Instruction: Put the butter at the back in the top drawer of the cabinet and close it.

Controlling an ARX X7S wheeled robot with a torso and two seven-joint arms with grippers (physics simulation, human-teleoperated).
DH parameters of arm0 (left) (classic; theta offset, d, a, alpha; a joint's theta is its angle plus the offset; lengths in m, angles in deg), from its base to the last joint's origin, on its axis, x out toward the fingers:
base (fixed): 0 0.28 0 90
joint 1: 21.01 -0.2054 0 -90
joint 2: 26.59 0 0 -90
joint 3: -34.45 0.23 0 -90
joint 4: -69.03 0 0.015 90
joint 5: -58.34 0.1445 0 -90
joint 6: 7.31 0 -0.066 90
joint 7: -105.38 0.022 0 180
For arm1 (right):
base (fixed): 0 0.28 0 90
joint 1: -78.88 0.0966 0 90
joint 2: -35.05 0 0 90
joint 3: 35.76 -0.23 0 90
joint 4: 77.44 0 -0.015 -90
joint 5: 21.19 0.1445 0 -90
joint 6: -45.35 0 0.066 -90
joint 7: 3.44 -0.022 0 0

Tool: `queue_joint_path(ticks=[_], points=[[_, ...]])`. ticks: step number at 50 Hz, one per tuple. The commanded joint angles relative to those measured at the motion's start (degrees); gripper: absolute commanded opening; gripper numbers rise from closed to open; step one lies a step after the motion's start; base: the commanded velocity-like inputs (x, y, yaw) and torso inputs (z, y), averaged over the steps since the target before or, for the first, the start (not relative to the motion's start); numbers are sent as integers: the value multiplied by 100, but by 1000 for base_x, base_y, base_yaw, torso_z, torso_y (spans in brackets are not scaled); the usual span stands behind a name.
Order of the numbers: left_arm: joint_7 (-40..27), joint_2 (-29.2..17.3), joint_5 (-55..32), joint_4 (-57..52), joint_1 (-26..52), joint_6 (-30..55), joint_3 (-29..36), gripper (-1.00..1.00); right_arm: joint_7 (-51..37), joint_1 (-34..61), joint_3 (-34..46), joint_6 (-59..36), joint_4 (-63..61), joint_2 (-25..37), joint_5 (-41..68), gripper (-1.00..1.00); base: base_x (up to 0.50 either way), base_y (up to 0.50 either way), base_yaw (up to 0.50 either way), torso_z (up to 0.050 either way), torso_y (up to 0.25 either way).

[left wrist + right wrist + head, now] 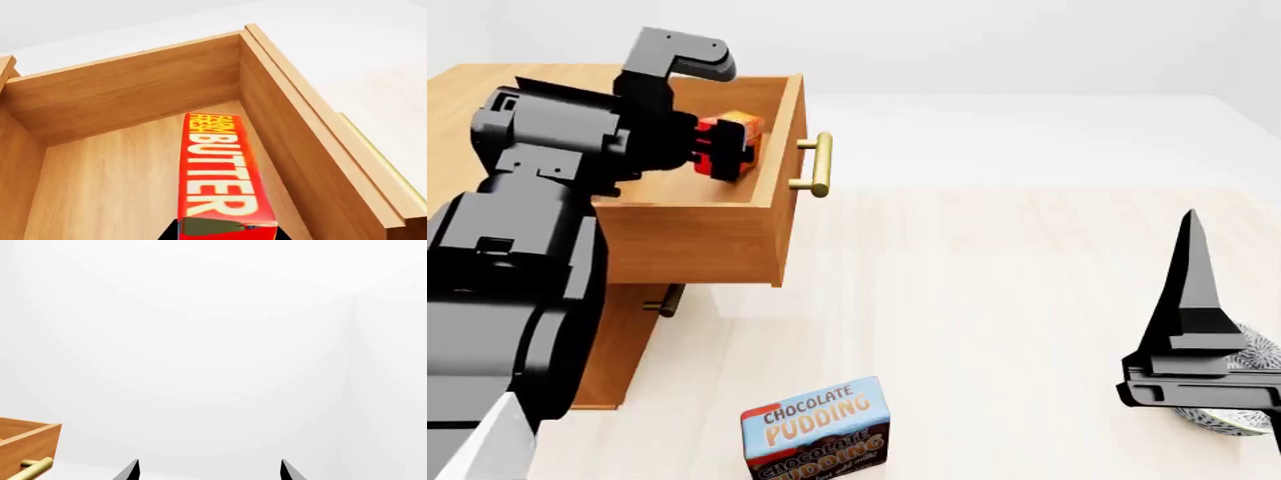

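At the left of the scene stands the cabinet (614, 370), and its top drawer (714, 225) is already pulled out toward the right, with the brass handle (814, 165) on its front. Your left gripper (723, 152) is over the open drawer, and its jaws are closed on the butter (731, 135). In the left wrist view the butter (219, 170) is seen lengthwise above the drawer floor (107, 195), near the right-hand wall. I cannot tell from the pictures if the box already touches the floor or hangs just above it.

So I judge the task is more than half done: the drawer is open and the butter is carried inside its walls. What is left is to release the box, bring the arm out, and push the drawer shut by its front.

Further right, near you on the worktop (1014, 300), the chocolate pudding box (817, 430) stands well apart from the cabinet and is not part of this job. At the far right your right gripper (1201, 385) holds nothing. In the right wrist view its jaws stand apart, open, with only the white background between them. Behind it is a patterned bowl (1234, 415), partly hidden.
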Motion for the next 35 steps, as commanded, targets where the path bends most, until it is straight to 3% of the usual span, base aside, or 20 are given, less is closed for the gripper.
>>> queue_joint_path(ticks=[1,35], points=[[279,147,-298,183,-135,439,-29,-100,-5,-23,1,21,14,0,-13,100,0,0,-4,0,0],[474,205,-326,184,-189,930,201,-100,-28,-68,-19,13,-8,0,-34,100,0,-1,-2,0,0]])
